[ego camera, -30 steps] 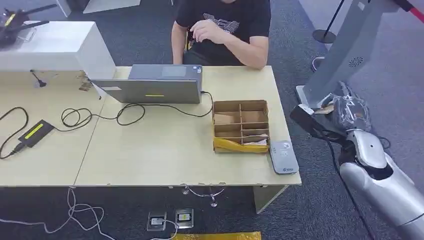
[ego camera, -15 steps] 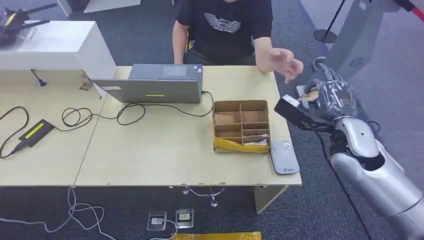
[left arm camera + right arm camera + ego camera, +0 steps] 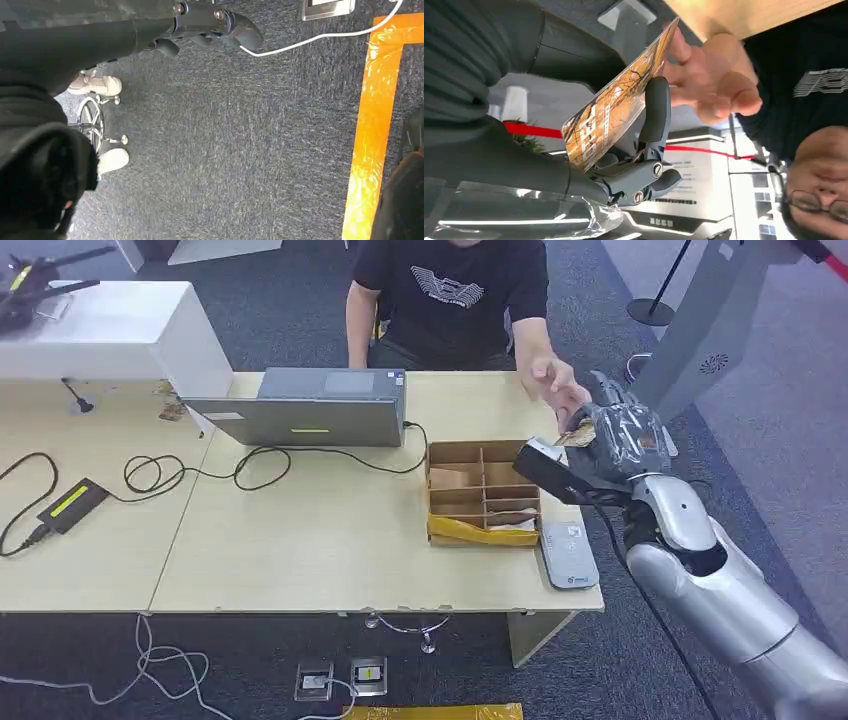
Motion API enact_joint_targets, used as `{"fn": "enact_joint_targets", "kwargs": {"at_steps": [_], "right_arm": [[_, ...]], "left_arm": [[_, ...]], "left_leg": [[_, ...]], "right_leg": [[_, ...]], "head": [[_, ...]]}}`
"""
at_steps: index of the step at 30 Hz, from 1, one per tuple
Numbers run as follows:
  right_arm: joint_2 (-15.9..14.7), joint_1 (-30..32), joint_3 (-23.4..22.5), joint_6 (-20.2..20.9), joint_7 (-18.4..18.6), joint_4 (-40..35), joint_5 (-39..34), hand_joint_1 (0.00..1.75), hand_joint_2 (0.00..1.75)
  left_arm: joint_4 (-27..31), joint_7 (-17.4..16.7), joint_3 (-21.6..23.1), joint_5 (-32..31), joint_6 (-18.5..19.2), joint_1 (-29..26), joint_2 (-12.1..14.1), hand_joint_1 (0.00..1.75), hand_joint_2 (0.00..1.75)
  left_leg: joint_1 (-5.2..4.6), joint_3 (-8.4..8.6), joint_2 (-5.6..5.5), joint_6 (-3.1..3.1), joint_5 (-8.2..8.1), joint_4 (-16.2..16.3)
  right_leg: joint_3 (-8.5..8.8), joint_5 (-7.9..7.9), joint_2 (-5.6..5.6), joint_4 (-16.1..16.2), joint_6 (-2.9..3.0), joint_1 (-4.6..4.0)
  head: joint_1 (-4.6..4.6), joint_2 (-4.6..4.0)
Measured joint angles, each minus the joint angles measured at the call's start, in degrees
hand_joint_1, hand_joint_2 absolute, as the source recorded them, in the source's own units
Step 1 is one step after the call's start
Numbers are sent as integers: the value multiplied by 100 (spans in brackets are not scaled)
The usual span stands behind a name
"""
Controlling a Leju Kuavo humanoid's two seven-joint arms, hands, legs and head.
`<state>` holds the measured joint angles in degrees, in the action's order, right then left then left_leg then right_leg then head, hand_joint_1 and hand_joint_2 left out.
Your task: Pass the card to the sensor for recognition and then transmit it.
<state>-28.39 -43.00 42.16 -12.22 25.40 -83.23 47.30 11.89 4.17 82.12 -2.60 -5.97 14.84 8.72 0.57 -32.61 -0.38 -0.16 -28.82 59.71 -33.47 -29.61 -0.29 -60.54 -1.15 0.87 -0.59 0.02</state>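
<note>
Card: our card (image 3: 616,107), flat, glossy, orange-brown print, sits pinched in our right hand (image 3: 622,436), raised over the table's right far corner.
Person: the person's hand (image 3: 553,383) is right at the card's far edge.
Sensor: the grey rounded reader (image 3: 569,554) lies on the near right table (image 3: 300,540) edge, beside the cardboard divider box (image 3: 483,490).
Left hand: we see our left hand (image 3: 210,30) over grey carpet; can't tell its state.

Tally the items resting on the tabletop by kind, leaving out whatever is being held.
Laptop: 1
Power adapter: 1
Divided cardboard box: 1
Grey card sensor: 1
White box: 1
Total: 5
</note>
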Motion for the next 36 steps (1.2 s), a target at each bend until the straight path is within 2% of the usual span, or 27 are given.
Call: {"fn": "enact_joint_targets", "kwargs": {"at_steps": [4,6,7,8,9,36], "right_arm": [[22,-9,22,-22,-24,28,-18,175,175],[168,-71,125,-138,-151,262,-133,175,175],[354,-174,260,-380,-282,627,-242,175,175],[531,-264,452,-509,-330,1056,-304,31,175],[566,-280,520,-573,-293,1182,-308,0,175],[627,-288,623,-636,-129,1582,-41,0,175]], "left_arm": [[2,0,0,-6,-4,1,-4,0,0],[2,0,0,-55,-20,17,-15,0,0],[2,0,0,-120,-11,66,-31,0,0],[2,0,0,-219,63,145,-39,0,0],[2,7,0,-299,118,190,-39,0,0],[2,77,0,-555,245,273,-42,0,0]], "left_leg": [[0,0,-2,0,0,0],[0,-6,-3,0,0,0],[0,-8,-3,0,0,0],[0,-9,-8,-3,3,0],[0,-10,-8,-3,3,0],[0,-11,-8,-3,3,1]], "right_leg": [[0,0,0,0,0,0],[-4,-1,0,1,1,1],[-8,-1,0,1,1,1],[-10,0,0,0,1,0],[-11,0,-1,0,1,0],[-15,0,0,1,0,1]], "head": [[0,0],[0,0],[0,-2],[0,-2],[0,-2],[0,0]]}}
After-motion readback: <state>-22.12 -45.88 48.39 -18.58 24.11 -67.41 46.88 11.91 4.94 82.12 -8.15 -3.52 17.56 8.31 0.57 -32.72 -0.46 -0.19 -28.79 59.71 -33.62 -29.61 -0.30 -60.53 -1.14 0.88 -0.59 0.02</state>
